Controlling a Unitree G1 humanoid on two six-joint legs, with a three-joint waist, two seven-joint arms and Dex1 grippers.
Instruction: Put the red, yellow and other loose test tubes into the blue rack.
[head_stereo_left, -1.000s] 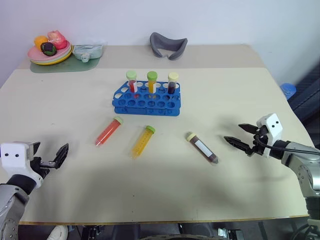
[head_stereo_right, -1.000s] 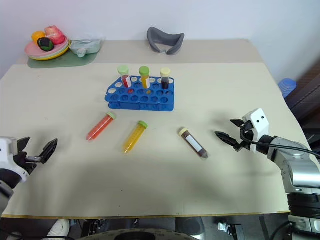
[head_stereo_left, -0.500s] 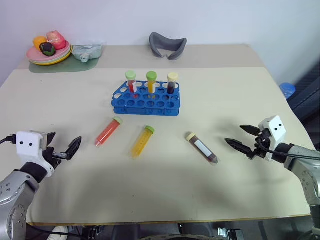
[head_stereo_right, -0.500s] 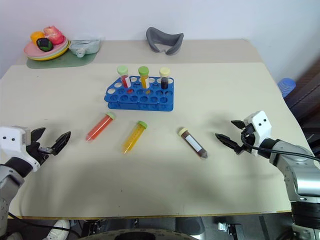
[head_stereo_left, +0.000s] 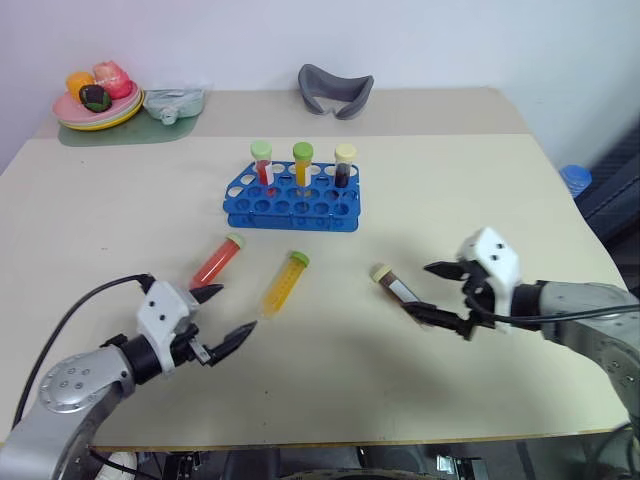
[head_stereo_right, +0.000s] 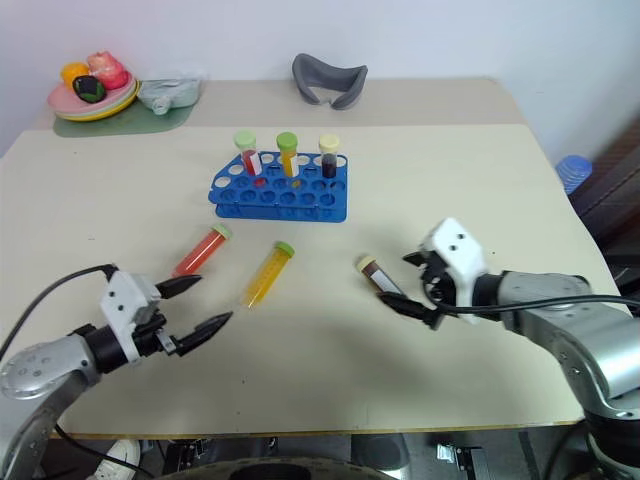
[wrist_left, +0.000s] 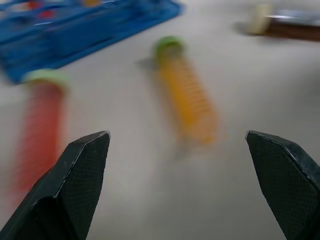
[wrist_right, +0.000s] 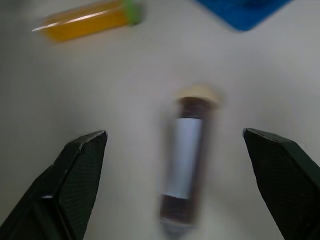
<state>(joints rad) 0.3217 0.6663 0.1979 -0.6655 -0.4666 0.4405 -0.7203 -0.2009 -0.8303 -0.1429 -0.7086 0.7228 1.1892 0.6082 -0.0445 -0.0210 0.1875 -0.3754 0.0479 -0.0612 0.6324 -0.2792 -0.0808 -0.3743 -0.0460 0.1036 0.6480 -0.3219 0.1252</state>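
Blue rack (head_stereo_left: 292, 203) on bench (head_stereo_left: 480, 190), mid-far, three capped tubes upright in back row. Red tube (head_stereo_left: 217, 263), yellow tube (head_stereo_left: 282, 284), dark tube (head_stereo_left: 398, 289) lie loose on bench nearer robot. Left end effector (head_stereo_left: 222, 318) wide open, empty, just beside red and yellow tubes (touching neither). Right end effector (head_stereo_left: 436, 292) wide open, astride dark tube's tip, not gripping.

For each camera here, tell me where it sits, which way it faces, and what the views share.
Left eye and right eye views: on the head, looking forward and down over the table; both arms show, with left hand and right hand open.
Left wrist view: looks along its fingers at the red tube and yellow tube.
Right wrist view: looks along its fingers at the dark tube.
Shared: yellow tube and blue rack appear in all.
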